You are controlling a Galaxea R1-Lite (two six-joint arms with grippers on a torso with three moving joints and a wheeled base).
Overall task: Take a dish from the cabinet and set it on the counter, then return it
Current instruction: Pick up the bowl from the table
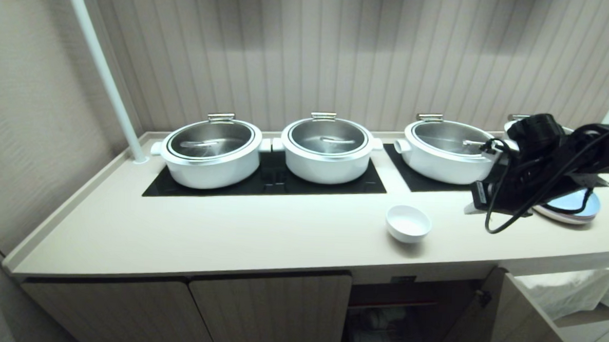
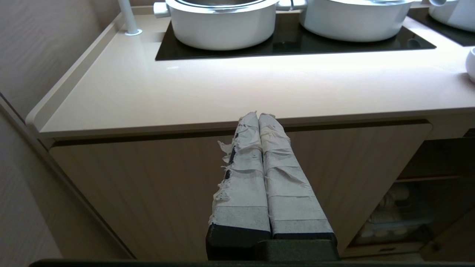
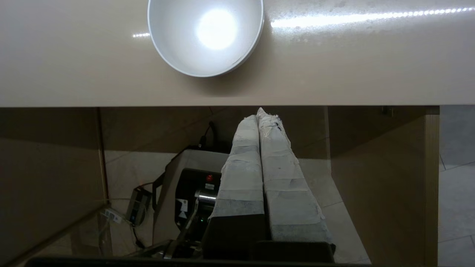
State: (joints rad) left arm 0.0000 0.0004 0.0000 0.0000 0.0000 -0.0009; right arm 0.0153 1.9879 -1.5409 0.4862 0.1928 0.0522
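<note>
Status: dish (image 1: 408,223) is standing on the counter (image 1: 219,229), near the front edge, right of centre, above the open cabinet (image 1: 406,319) bay. So I judge take-out and set-down are done; the return is what's left.

Right gripper (image 3: 259,113) has its taped fingers pressed together, holding nothing. It hangs in front of the counter edge, pointing down, on the near side of the dish.

Left gripper (image 2: 258,115) is parked low in front of the closed door (image 2: 148,185), fingers also pressed together.

Head view gives the lidded pots (image 1: 327,149) and stacked plates (image 1: 573,206); only the right wrist view looks straight down into the dish: empty.
</note>
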